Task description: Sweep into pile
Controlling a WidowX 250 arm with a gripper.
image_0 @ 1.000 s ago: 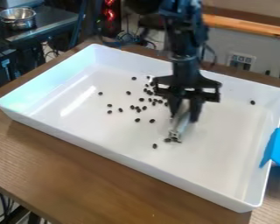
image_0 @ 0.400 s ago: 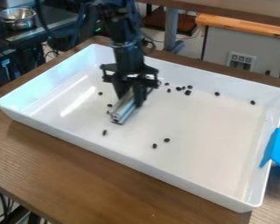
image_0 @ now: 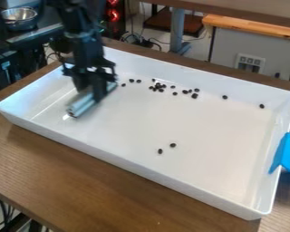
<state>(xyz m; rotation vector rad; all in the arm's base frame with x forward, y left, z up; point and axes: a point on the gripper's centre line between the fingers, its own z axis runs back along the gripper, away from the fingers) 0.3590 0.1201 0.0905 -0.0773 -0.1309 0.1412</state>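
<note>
Arm (image_0: 85, 43) cut off by the top edge, with blurred outlines down to the pincer (image_0: 90, 95). Middle of the metal bar (image_0: 79, 108) hidden behind the pincer; near end too blurred to make out its shape. Far left corner of the white tray (image_0: 232, 136) hidden behind the arm. Dark bits (image_0: 159, 86) too small to identify; cannot tell an exact count in the tight cluster. Blue object (image_0: 289, 156) cut off at the right edge. Table (image_0: 81, 176) cut off left, right and bottom.
</note>
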